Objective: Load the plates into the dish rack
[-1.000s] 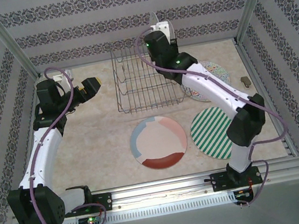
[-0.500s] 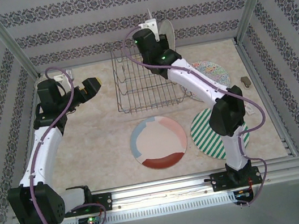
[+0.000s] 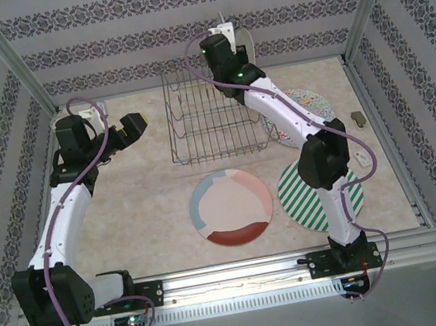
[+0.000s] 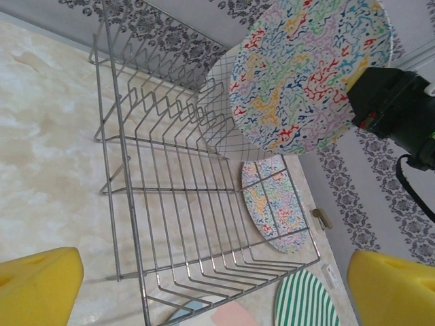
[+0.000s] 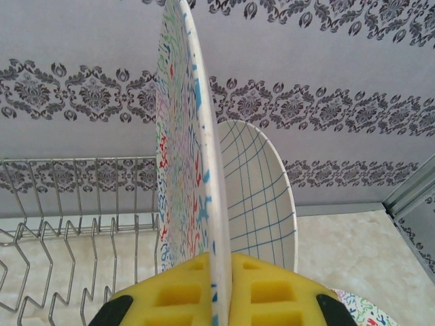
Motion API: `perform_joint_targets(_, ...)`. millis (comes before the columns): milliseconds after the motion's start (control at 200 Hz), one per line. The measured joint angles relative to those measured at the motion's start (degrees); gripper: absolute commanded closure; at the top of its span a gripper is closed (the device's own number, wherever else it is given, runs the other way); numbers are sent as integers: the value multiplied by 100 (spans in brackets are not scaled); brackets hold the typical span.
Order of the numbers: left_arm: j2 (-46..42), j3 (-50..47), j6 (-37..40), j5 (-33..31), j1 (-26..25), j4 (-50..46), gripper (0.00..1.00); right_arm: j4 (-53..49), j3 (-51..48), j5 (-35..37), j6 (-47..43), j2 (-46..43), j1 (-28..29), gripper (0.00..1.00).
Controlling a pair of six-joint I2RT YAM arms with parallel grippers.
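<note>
Checked plate [image 4: 219, 115] half hidden behind the raised floral plate [image 4: 306, 75] — striped plate [image 4: 306, 302] cut by the bottom edge.

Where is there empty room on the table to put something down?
Bare table lies between the left arm and the cream plate, left of the dish rack. The right side is crowded: striped plate, flat floral plate, right arm.

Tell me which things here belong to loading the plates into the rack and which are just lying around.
Job: dish rack; floral plate in the right gripper; checked plate upright at the rack; second floral plate, striped plate and cream plate flat on the table.
Lying about: small brown object and small white piece near its right edge.
</note>
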Motion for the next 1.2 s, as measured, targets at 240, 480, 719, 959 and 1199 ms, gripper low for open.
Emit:
perform_joint_targets(240, 0, 0, 76, -42, 0, -72, 0, -70, 378, -157, 107, 354, -28, 100)
perform_joint_targets(480, 17, 0, 109, -90, 0, -74, 0, -221, 376, -284, 179, 544, -28, 100)
perform_joint_targets(719, 37, 0, 118, -131, 0, -92, 0, -243, 352, -341, 262, 551, -66, 100)
perform_joint_targets(959, 37, 0, 219, -151, 0, -120, 0, -223, 302, -431, 404, 675, -103, 100)
perform_joint_targets(1199, 37, 0, 240, -173, 0, -188, 0, -229, 125, -516, 516, 741, -105, 100)
